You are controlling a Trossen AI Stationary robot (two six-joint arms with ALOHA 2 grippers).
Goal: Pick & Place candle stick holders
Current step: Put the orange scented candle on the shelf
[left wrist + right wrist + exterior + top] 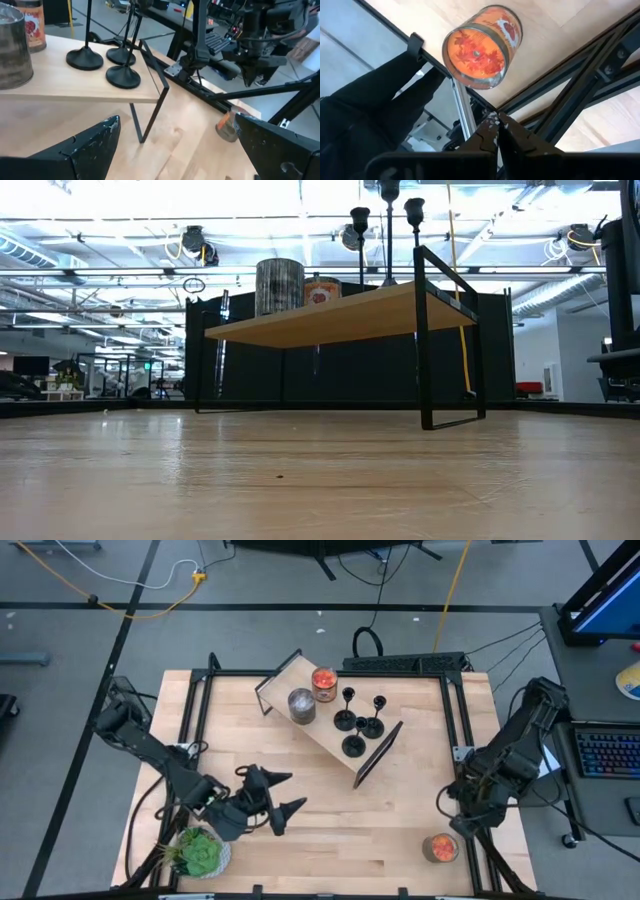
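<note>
Scanning left to right:
plant: green potted plant (199, 852) at near-left corner of bench (330, 820), just beside the left arm.
left tool: left tool (283, 794) high over the bench's near-left area, fingers spread wide, nothing between them; it faces the shelf.
shelf: small wooden riser shelf (330, 740) with black wire legs, set diagonally at bench's far centre.
jars on shelf: grey cylindrical jar (302, 705) and orange-topped jar (324, 683) side by side at its far-left end.
candle stick holders: three black candle stick holders (357, 723) clustered upright on the shelf's right half, bases close together.
right tool: right tool (496, 125) at bench's right edge, fingertips pressed together, gripping nothing.
loose jar: second orange jar (440, 847) on the bench at near-right corner, just beside right tool.
</note>
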